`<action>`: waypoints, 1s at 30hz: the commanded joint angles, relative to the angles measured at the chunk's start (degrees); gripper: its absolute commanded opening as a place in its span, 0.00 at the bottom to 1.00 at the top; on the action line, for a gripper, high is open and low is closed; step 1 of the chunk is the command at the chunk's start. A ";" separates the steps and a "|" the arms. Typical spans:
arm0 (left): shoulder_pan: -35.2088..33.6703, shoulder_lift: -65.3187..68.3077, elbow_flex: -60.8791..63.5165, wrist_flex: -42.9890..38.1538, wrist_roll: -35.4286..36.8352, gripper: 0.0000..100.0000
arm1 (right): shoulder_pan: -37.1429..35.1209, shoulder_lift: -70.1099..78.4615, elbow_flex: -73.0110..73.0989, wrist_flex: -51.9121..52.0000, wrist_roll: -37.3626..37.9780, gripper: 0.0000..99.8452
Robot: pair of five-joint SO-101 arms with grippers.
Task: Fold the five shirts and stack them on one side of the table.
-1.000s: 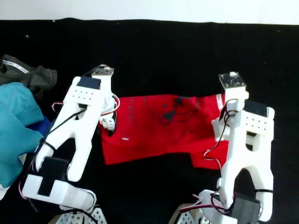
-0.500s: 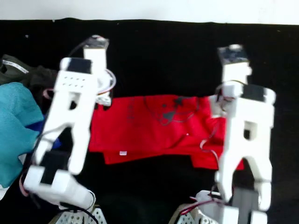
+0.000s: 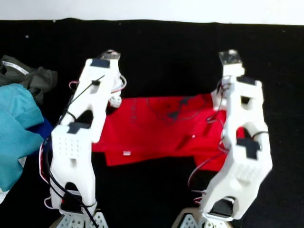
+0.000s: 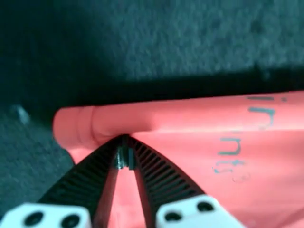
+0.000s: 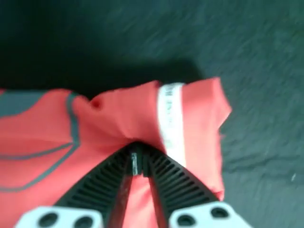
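the red shirt (image 3: 161, 133) lies spread across the middle of the black counter (image 3: 166, 47), partly doubled over on itself. the left gripper (image 4: 125, 145) is clamped on a rolled fold at the shirt's lettered end, and the right gripper (image 5: 135, 152) is pinched tight on bunched cloth beside a white label (image 5: 170, 118) at the other end. a teal shirt (image 3: 16, 128) and a dark olive shirt (image 3: 28, 78) lie heaped at the counter's left edge.
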 commanded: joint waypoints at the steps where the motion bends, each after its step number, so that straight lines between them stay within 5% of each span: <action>1: -0.84 3.03 -7.34 0.62 -0.18 0.01 | 1.10 9.54 -16.31 -1.01 -0.35 0.01; 12: -0.48 9.19 -19.91 13.01 -0.18 0.01 | 0.66 32.84 -57.45 14.20 -0.35 0.01; 21: -0.40 1.54 -20.88 24.53 -0.18 0.01 | 0.48 35.65 -82.33 31.96 -0.44 0.02; 27: 1.98 -9.63 -5.32 24.18 -0.26 0.01 | 0.31 35.65 -93.32 43.30 -0.35 0.10; 30: 4.44 -16.22 8.31 16.53 -0.26 0.01 | 0.75 35.56 -95.25 44.88 -0.35 0.10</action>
